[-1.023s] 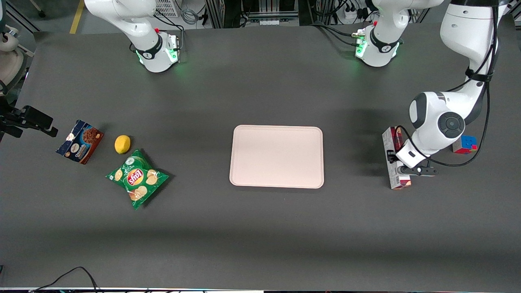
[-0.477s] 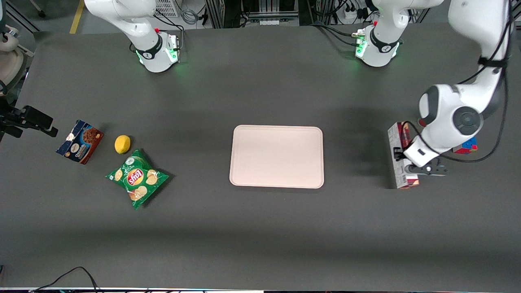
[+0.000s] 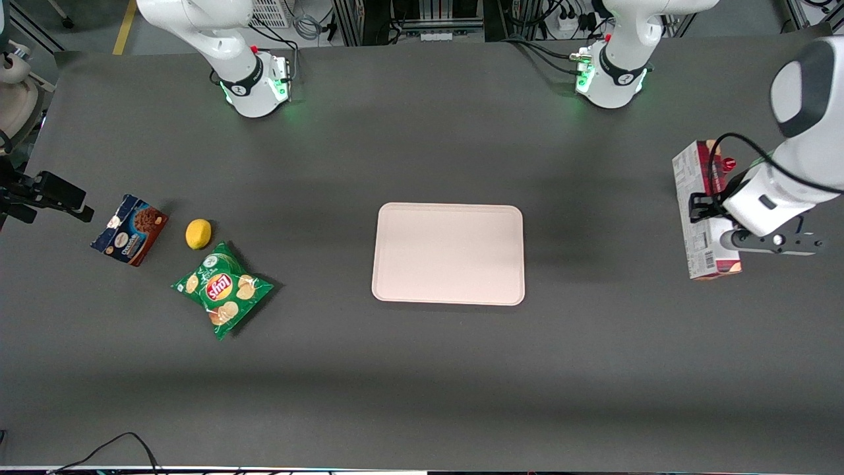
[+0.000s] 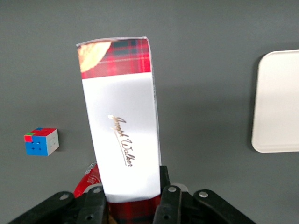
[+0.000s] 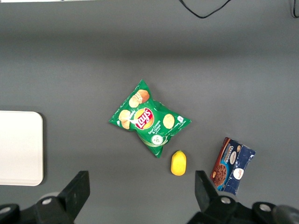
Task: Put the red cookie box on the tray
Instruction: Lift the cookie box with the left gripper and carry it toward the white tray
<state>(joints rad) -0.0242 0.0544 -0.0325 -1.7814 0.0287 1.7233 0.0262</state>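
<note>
Gripper: the left arm's gripper (image 4: 132, 205) is pinching the red cookie box (image 4: 120, 126) near the middle, a finger (image 4: 169, 204) pressed on each long side; it hangs above the counter (image 3: 422, 369) toward the working arm's end.
Red cookie box: held off the counter in the gripper, well apart from the tray (image 3: 448, 254). In the front view the red cookie box (image 3: 700, 218) shows a pale printed side with a barcode at the end nearer the camera. In the wrist view its white label panel carries gold script, with red plaid and a cookie picture at the far end.
Tray: pale pink, lying flat at the middle of the counter, with nothing on it; two rounded corners of the tray (image 4: 278, 105) show in the left wrist view.
Puzzle cube: a small coloured cube (image 4: 42, 142) sits on the counter below and beside the lifted box, apart from it.
Red object: something small and red (image 4: 87, 179) shows just beside the gripper's fingers; what it is cannot be told.
Chips bag: a green bag (image 3: 223, 289) lies toward the parked arm's end of the counter.
Lemon: a yellow lemon (image 3: 198, 233) sits just beside the bag, farther from the front camera.
Chocolate cookie box: a blue-and-brown box (image 3: 129, 229) lies near the lemon, closer to the counter's end.
</note>
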